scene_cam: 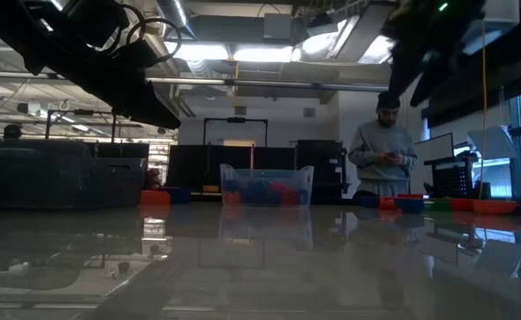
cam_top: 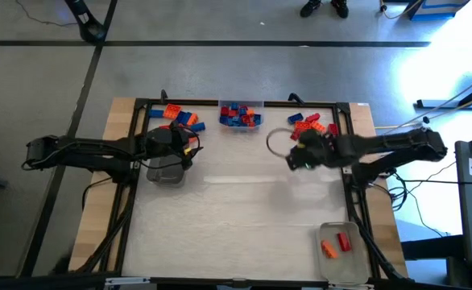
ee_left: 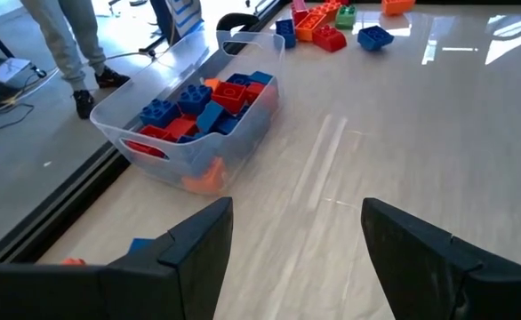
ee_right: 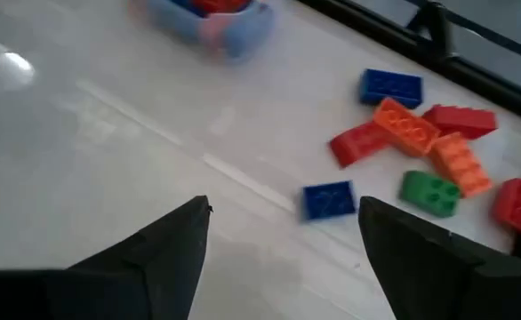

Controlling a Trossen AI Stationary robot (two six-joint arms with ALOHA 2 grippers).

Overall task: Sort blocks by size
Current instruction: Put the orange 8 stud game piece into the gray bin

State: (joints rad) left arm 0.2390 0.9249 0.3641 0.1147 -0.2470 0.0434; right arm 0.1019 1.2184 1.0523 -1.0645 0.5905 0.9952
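Seen from above: pale surface (cam_top: pixel 244 217) in a dark frame, broad middle and near half bare, open room for moving. Hidden in part: left pile of blocks (cam_top: pixel 178 118) at the far left corner, overlapped by the left arm; clear tray (cam_top: pixel 165 171) under that arm's wrist, contents not readable. Cut off at the near edge by the right corner: a second clear tray (cam_top: pixel 341 258), two small bricks, orange and red, inside. At the middle of the far edge: clear bin (cam_top: pixel 241 114) heaped with blue and red blocks, the same bin (ee_left: pixel 189 133) in the upper left of the left wrist view. Near the far right corner: loose blocks (cam_top: pixel 312 122) in red, orange and blue, with one green brick (ee_right: pixel 429 192) and a lone blue brick (ee_right: pixel 328 200) a little apart. Left tool (ee_left: pixel 296 240) held above the surface just short of the bin, fingers spread wide, nothing between them. Right tool (ee_right: pixel 283 244) poised above the surface beside the right pile, jaws likewise apart and empty, blue brick nearest. From surface height: glossy top mirroring ceiling lights, both arms dark and hard to make out overhead. Beyond the far edge: workshop room, a standing person (scene_cam: pixel 383 151) behind the right-hand pile, benches and grey floor.
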